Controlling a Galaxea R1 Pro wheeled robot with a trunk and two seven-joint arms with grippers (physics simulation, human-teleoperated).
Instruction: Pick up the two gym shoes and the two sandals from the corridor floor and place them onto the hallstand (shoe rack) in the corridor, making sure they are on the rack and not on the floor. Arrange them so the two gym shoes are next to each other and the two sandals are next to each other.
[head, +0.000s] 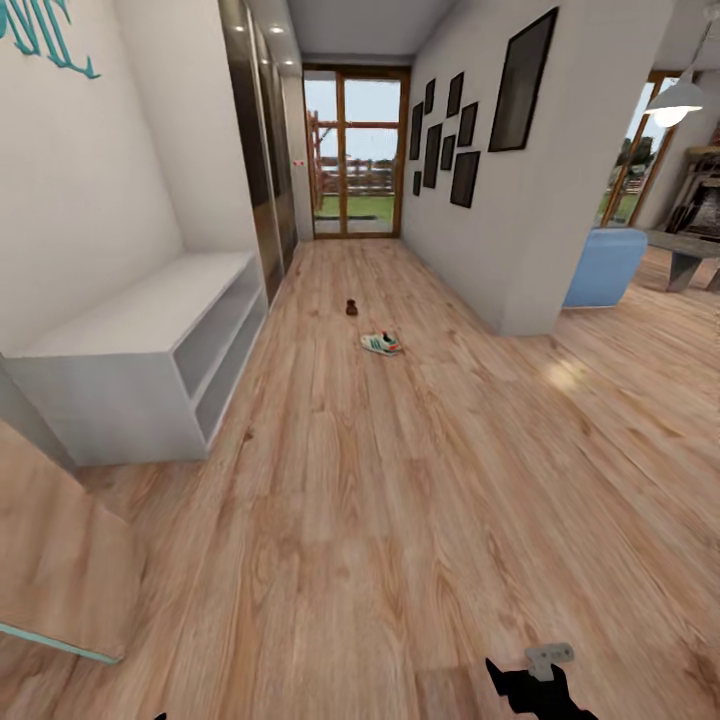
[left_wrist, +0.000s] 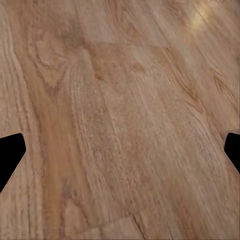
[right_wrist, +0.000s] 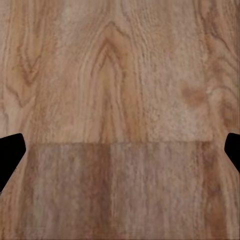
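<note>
While gym shoe (head: 381, 343) lies on corridor floor (head: 400, 500) — left gripper (left_wrist: 120, 150), right gripper (right_wrist: 120, 150) spread wide, empty.

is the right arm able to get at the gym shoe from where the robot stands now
Probably not. The gym shoe lies far down the corridor floor, while the right gripper hangs open close to the robot. Nothing blocks the way; the base likely has to drive closer first.

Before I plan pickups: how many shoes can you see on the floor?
2: a gym shoe mid-corridor and a brown sandal just beyond it, toward the glass door. Their mates may be hidden.
</note>
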